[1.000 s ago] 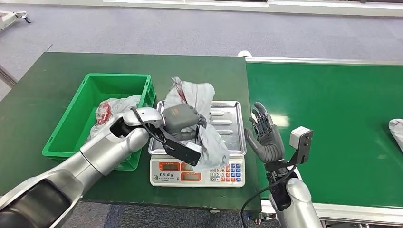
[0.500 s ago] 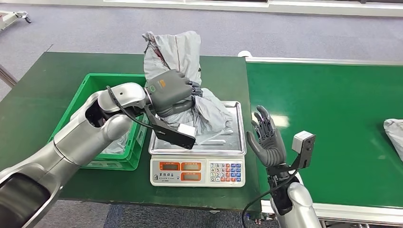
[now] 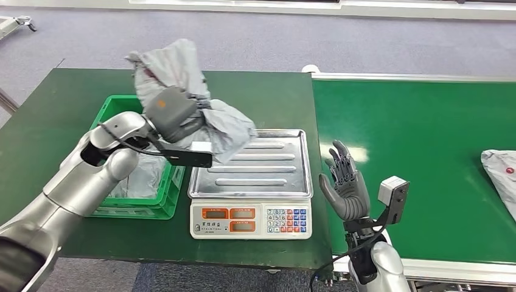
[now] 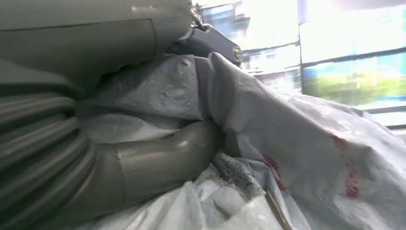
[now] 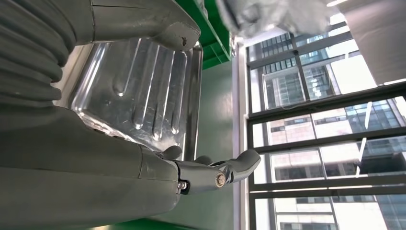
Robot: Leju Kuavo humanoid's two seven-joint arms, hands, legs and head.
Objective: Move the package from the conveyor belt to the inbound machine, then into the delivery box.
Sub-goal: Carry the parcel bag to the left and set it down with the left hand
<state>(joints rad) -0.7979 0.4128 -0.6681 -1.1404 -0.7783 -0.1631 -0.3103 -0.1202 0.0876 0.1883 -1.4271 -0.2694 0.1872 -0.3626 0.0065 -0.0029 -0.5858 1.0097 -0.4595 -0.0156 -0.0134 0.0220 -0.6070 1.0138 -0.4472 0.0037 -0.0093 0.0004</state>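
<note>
Grey package [image 3: 182,91]: crumpled plastic mailer with red markings, held aloft over the crate's right rim, beside the scale's left edge.
Left hand [image 3: 176,112]: fingers clenched around the package.
Right hand [image 3: 345,185]: empty, fingers spread, upright at the table's right edge.
Scale [image 3: 251,219]: steel tray [image 3: 255,170] bare.
Green crate [image 3: 115,109]: contains another grey mailer [image 3: 143,176].
Conveyor belt [image 3: 426,152]: one more mailer [image 3: 502,173] at its right edge.

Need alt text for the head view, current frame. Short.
The robot's left hand holds a crumpled grey package in the air between a green crate and a scale's bare metal tray. Its right hand is open beside the scale, at the edge of the green conveyor belt.
</note>
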